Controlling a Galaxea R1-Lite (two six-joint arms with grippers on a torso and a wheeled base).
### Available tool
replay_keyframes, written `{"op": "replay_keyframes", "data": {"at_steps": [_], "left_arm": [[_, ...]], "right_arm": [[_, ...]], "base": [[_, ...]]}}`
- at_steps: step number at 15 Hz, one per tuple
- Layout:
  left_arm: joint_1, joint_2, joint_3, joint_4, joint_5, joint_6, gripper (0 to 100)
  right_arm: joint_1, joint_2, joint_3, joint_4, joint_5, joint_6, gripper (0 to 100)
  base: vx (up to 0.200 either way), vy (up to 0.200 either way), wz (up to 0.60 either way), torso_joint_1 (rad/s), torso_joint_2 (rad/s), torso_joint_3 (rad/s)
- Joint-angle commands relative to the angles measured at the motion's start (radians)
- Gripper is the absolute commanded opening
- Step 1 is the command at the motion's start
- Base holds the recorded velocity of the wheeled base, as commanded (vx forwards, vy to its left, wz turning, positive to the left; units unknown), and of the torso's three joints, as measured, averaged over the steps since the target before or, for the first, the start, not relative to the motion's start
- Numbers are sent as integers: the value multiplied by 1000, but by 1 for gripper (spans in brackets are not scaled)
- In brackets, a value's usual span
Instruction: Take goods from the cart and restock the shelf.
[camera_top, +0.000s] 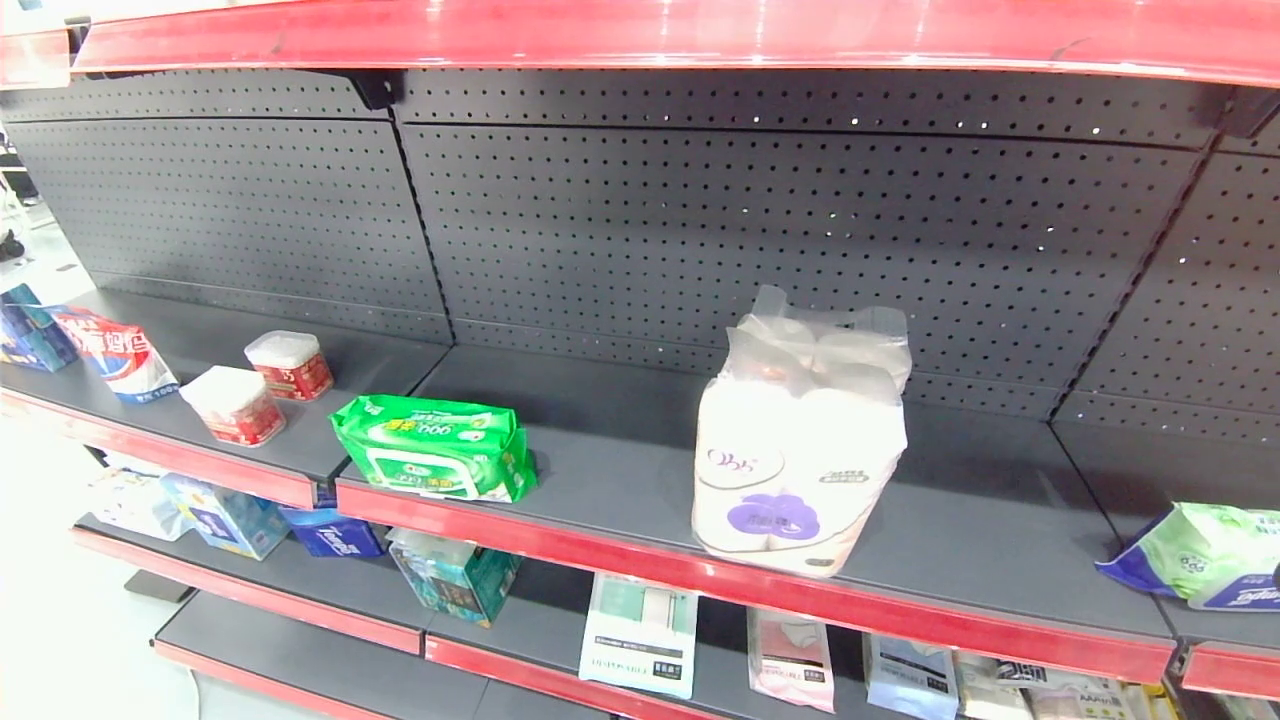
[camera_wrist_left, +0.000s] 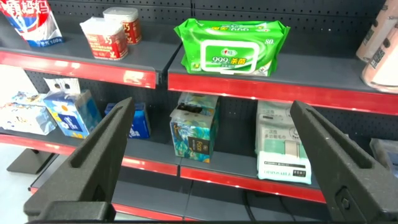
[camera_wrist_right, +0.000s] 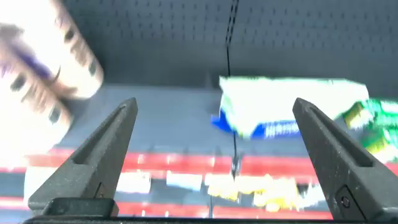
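White plastic-wrapped pack of toilet rolls (camera_top: 800, 450) upright at the red front lip of the grey metal shelf (camera_top: 620, 440), off to one side of the right gripper (camera_wrist_right: 214, 102). Fingers there spread wide, nothing between them, pale green pouch with a blue corner (camera_wrist_right: 289, 109) ahead. Left gripper (camera_wrist_left: 211, 106) equally splayed and empty, facing the flat green wet-wipe pack (camera_wrist_left: 231, 46), well apart. From the left wrist, teal tissue box (camera_wrist_left: 195, 127) on the lower shelf; from the head, black pegboard back (camera_top: 800, 220).
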Motion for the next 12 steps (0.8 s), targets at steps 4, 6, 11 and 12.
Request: {"op": "replay_keyframes", "data": {"at_steps": [4, 6, 11, 12], "left_arm": [[0, 1, 0, 0, -1, -1, 100], [0, 1, 0, 0, -1, -1, 100], [0, 4, 0, 0, -4, 4, 100], [0, 5, 0, 0, -4, 4, 100]], "right_arm": [[70, -498, 49, 385, 90, 14, 100], [82, -494, 60, 383, 116, 17, 100], [207, -538, 113, 386, 129, 8, 100], [200, -590, 110, 386, 118, 17, 100]], "base": [[0, 0, 0, 0, 0, 0], [0, 0, 0, 0, 0, 0], [0, 0, 0, 0, 0, 0], [0, 0, 0, 0, 0, 0]]}}
